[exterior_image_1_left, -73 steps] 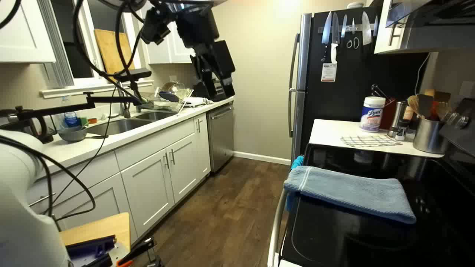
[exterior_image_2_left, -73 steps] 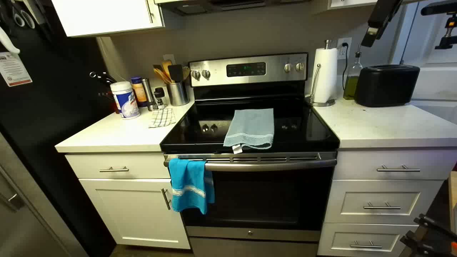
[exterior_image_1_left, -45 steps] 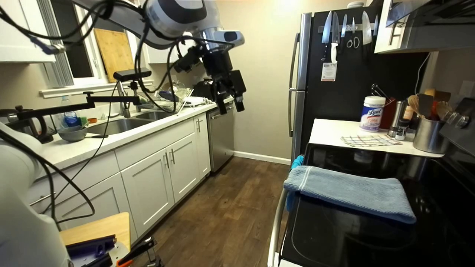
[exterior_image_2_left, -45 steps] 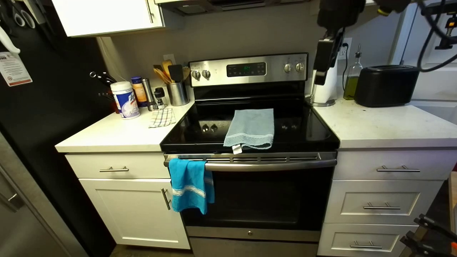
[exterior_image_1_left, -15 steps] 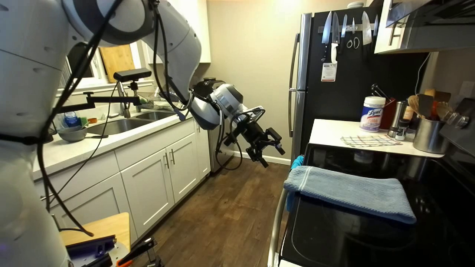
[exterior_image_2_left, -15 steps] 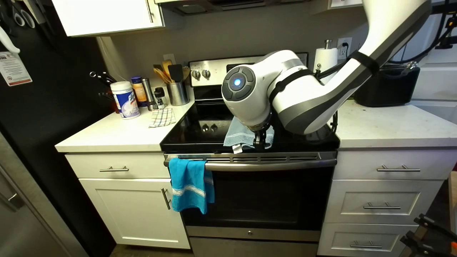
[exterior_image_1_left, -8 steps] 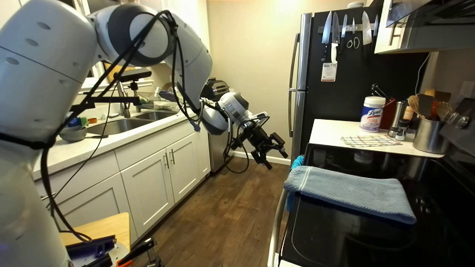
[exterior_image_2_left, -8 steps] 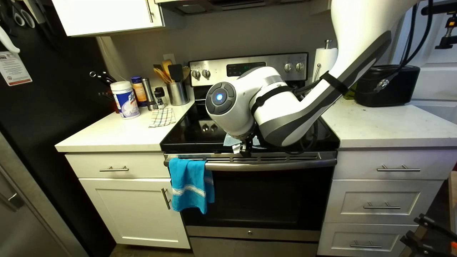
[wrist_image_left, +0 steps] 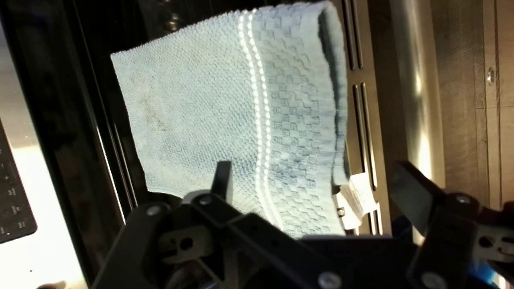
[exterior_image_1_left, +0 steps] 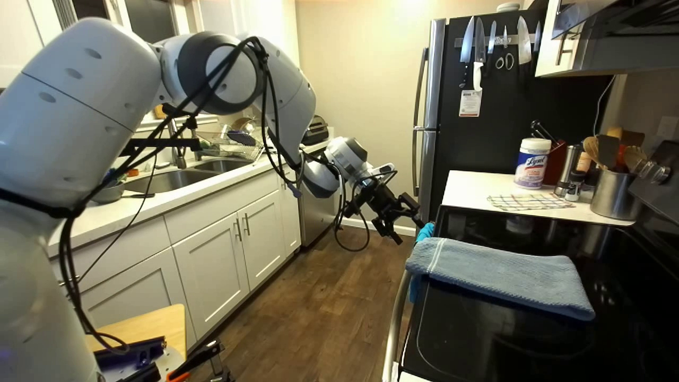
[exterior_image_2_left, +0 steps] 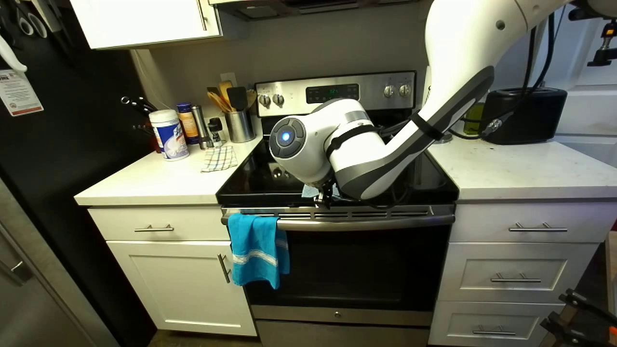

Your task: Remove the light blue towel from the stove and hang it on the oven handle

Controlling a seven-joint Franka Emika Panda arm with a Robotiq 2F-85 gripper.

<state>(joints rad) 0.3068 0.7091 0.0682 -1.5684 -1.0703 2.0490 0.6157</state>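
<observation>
The light blue towel (exterior_image_1_left: 501, 273) lies folded on the black stove top (exterior_image_1_left: 477, 345), its white-striped end at the front edge. In an exterior view the arm hides most of the towel (exterior_image_2_left: 309, 192). The oven handle (exterior_image_2_left: 366, 225) runs along the oven front; it also shows in the wrist view (wrist_image_left: 419, 100). My gripper (exterior_image_1_left: 408, 229) is open and empty, tilted down just in front of the stove, apart from the towel. In the wrist view the gripper's fingers (wrist_image_left: 314, 172) stand wide apart, one over the towel (wrist_image_left: 200, 100), one towards the handle. A white tag (wrist_image_left: 355, 198) shows between them.
A bright blue towel (exterior_image_2_left: 255, 250) hangs at one end of the handle. A wipes canister (exterior_image_1_left: 532, 163), a checked cloth (exterior_image_1_left: 530, 201) and a utensil holder (exterior_image_1_left: 615, 193) stand beside the stove. A black toaster (exterior_image_2_left: 523, 115) is on the opposite counter. The fridge (exterior_image_1_left: 435, 106) stands behind.
The arm has swung in from high up and come down to the stove's front. In the last second the open gripper has edged closer to the towel. The towel has not moved.
</observation>
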